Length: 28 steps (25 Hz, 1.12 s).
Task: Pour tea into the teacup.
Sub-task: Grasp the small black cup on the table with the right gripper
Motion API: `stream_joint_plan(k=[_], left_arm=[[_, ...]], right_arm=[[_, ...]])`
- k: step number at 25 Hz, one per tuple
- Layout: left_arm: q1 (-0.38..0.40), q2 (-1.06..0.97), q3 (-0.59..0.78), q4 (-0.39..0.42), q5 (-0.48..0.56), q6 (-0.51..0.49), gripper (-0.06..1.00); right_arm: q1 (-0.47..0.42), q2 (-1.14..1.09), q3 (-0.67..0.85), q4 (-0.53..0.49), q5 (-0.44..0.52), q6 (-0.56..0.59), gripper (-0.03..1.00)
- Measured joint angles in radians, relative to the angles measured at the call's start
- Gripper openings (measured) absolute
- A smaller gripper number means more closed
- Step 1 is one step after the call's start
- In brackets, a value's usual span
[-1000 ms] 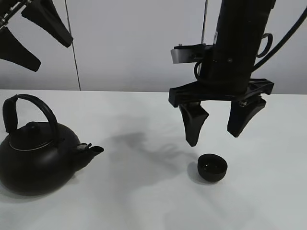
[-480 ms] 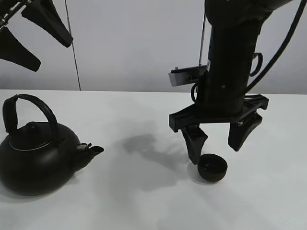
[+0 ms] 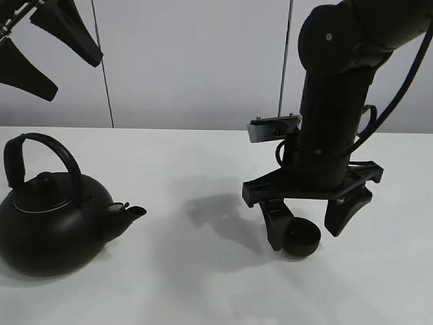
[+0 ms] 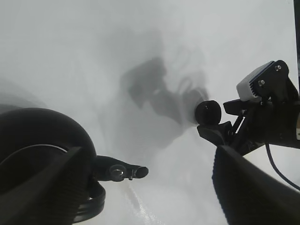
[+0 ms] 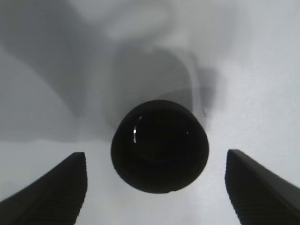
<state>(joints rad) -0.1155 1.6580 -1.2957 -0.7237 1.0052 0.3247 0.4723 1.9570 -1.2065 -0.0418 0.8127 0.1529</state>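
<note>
My right claw [image 3: 305, 237] is lower than a second ago. Its jaws are spread wide and empty, straddling the teacup [image 3: 300, 238], with a gap on each side in the wrist view. The cup sits upright on the tabletop [image 3: 203, 284]. The kettle [image 3: 51, 227] stands well apart at 9 o'clock, unheld. My left claw [image 3: 71, 74] hangs open at 10 o'clock. Judgement: I secure the cup first; pouring has not begun.

Soft, bright light comes from overhead, and my right gripper [image 3: 305, 237] throws a diffuse grey shadow across the white table [image 3: 203, 291] toward the kettle [image 3: 54, 227]. Through my right wrist camera the teacup [image 5: 159, 152] is sharp, tiny glints inside its rim, while my fingertips [image 5: 56, 187] blur at the corners. My left wrist view is clear, the kettle's body in focus.
</note>
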Motion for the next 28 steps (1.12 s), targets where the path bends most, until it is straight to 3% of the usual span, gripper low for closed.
stream_joint_plan(k=[7,13,17,28], left_arm=[[0.0,0.0,0.0,0.0,0.0,0.0,0.54],[0.0,0.0,0.0,0.0,0.0,-0.001,0.54],[0.0,0.0,0.0,0.0,0.0,0.0,0.54],[0.0,0.0,0.0,0.0,-0.003,0.0,0.54]], right_arm=[[-0.021,0.031,0.0,0.091,-0.038,-0.019,0.56],[-0.021,0.031,0.0,0.091,-0.051,-0.023,0.56],[-0.021,0.031,0.0,0.091,-0.051,-0.023,0.4],[-0.021,0.023,-0.002,0.12,-0.042,-0.035,0.4]])
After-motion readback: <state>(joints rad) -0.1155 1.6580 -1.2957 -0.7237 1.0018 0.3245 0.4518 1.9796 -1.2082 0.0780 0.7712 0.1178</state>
